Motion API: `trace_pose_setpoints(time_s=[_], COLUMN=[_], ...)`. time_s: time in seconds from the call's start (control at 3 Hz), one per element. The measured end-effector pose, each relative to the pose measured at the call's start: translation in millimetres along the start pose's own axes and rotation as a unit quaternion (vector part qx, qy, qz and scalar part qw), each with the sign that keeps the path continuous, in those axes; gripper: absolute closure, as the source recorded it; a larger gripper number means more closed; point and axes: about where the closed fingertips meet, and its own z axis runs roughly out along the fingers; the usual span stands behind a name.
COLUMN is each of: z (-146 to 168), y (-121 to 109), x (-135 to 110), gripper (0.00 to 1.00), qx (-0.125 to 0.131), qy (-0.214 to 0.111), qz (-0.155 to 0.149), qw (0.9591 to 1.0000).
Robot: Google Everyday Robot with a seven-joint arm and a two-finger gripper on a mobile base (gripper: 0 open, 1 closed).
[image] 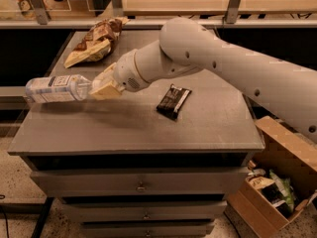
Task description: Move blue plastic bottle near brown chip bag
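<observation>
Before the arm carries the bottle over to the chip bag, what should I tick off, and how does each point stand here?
1. Gripper shut on the blue plastic bottle: ok, held at one end, lying level.
2. Bottle lifted off the table: seems ok, shadow beneath it.
3. Brown chip bag in view: ok, at the back of the table.
4. Way from bottle to bag free: ok, nothing between.
5. Black wrapper clear of that way: ok.
6. Grip firm enough: cannot tell.
</observation>
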Motion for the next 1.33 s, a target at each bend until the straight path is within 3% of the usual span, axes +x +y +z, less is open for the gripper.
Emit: trace_pose_setpoints(time_s=[0.33,0.67,1.0,1.33], z=[-7,-10,-7,-9], y=[-32,-61,-83,-99], x=[3,12,17,21], gripper=[1.0,0.83,0.59,0.36], qx=[0.019,0.035,0.043,0.068], qy=[-0.004,-0.018,-0.026,-0.027], qz=[0.002,0.01,0.01,0.013], qw=[0.9998,0.9992,0.9987,0.9972])
